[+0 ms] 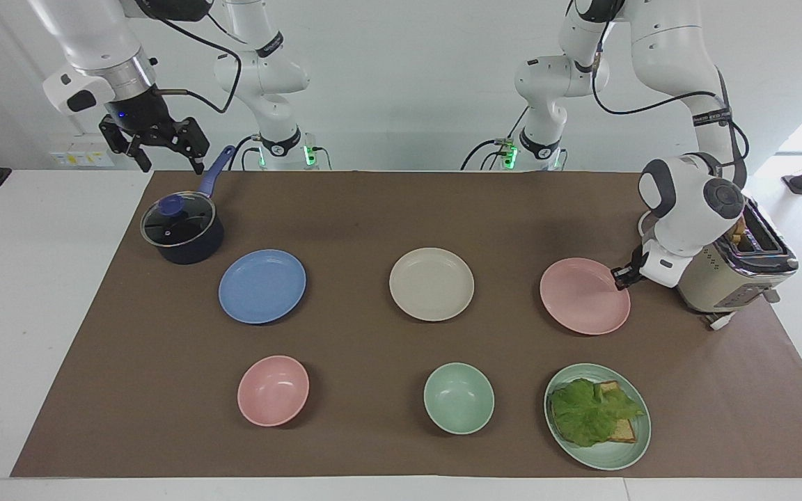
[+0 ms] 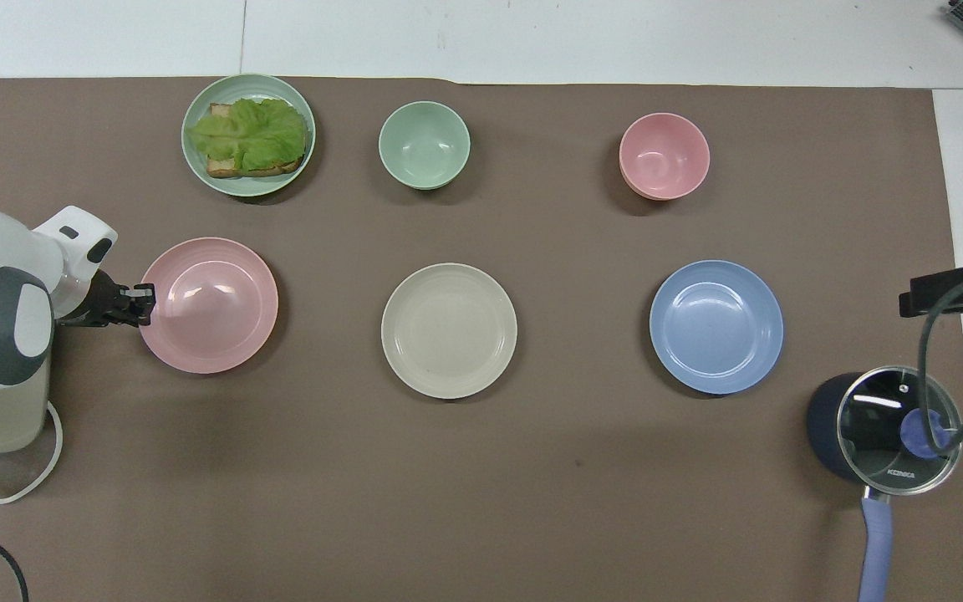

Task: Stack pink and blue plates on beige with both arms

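The left pincer (image 1: 619, 278) is down at the rim of the pink plate (image 1: 584, 296), at the edge that faces the left arm's end of the table, and its fingers are pressed together on that rim, pinching the plate. In the overhead view the same pincer (image 2: 145, 294) meets the plate (image 2: 210, 304) at its outermost edge, with the rest of the plate stretching away from it toward the middle of the table. The plate sits between the toaster (image 1: 735, 271) and the beige plate (image 1: 431, 284), and nearer to the robots than the green plate with lettuce and bread (image 1: 597, 415). Whether the pinched edge is off the brown mat (image 1: 373, 209) or the plate lies flat cannot be told.

The beige plate lies bare in the middle of the table, well apart from both pincers. The blue plate (image 1: 262, 286) lies flat toward the right arm's end, beside the beige plate and just farther from the robots than the dark saucepan with a glass lid (image 1: 182, 232).

The right pincer (image 1: 162, 154) hangs in the air with its fingers spread, holding nothing, near the side edge of the mat, across the saucepan's lid from its handle and well apart from the blue plate. That arm waits
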You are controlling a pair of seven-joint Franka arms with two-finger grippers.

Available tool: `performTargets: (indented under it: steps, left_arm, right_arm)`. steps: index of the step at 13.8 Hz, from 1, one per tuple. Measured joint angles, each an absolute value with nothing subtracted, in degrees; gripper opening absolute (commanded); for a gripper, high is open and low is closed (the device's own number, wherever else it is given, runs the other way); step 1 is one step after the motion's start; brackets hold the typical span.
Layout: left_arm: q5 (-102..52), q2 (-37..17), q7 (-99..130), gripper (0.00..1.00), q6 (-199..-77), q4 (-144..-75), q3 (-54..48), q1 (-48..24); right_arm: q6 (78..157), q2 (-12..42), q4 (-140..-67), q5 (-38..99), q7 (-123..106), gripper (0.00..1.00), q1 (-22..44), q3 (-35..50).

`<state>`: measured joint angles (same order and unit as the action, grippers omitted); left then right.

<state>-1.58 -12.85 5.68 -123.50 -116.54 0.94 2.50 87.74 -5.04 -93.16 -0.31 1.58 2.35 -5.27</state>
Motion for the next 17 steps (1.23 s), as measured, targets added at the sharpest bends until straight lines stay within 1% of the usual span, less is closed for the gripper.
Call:
performTargets:
  steps: [2,9,13,17]
  left_arm:
    - [-2.06,-12.85,5.65,0.00,-121.21,-115.20,0.46,2.48]
    - [-9.63,-12.57,3.62,0.00,-110.04,-107.34,-3.03,1.06]
    - [-13.02,-11.04,3.36,0.00,-108.48,-106.23,-7.03,0.89]
    - [-13.86,-10.60,3.46,0.00,-108.37,-106.25,-8.66,-3.53]
  right_arm:
    - [87.74,-5.04,-93.16,-0.31,1.58,1.00,2.33,-5.28]
    - [87.74,-5.04,-93.16,-0.31,1.58,1.00,2.29,-5.28]
    - [87.74,-5.04,-93.16,-0.30,1.58,1.00,2.24,-5.28]
    - [87.74,-5.04,-93.18,-0.29,1.58,1.00,2.08,-5.28]
